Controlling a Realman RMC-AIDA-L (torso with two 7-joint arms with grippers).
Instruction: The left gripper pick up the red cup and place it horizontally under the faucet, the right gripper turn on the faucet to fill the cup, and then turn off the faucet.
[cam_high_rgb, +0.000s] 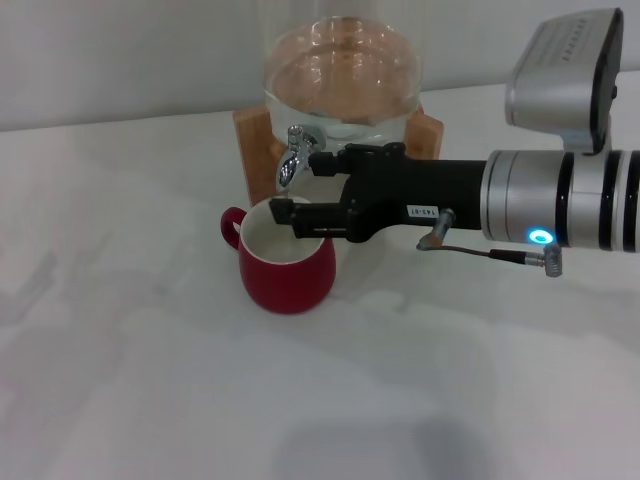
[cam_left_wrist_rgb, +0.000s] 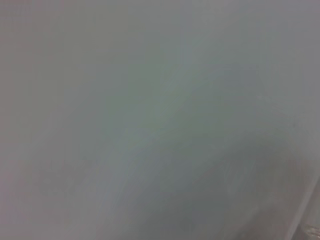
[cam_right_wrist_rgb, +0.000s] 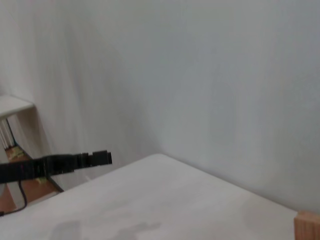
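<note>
A bare white table (cam_high_rgb: 150, 380) meets a pale wall. One red cup (cam_high_rgb: 288, 265) stands upright under the one faucet (cam_high_rgb: 292, 160) (on a glass water jar (cam_high_rgb: 342, 80)). One right gripper (cam_high_rgb: 295, 190) reaches there, fingers spread apart.

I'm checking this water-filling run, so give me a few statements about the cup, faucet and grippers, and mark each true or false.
1. The red cup stands upright below the faucet. True.
2. The right gripper reaches in at the faucet. True.
3. The left gripper holds the cup. False: it is not in view.
4. The cup's handle faces the right arm. False: it points away from it.
5. The faucet is on a glass jar resting on a wooden stand. True.
</note>
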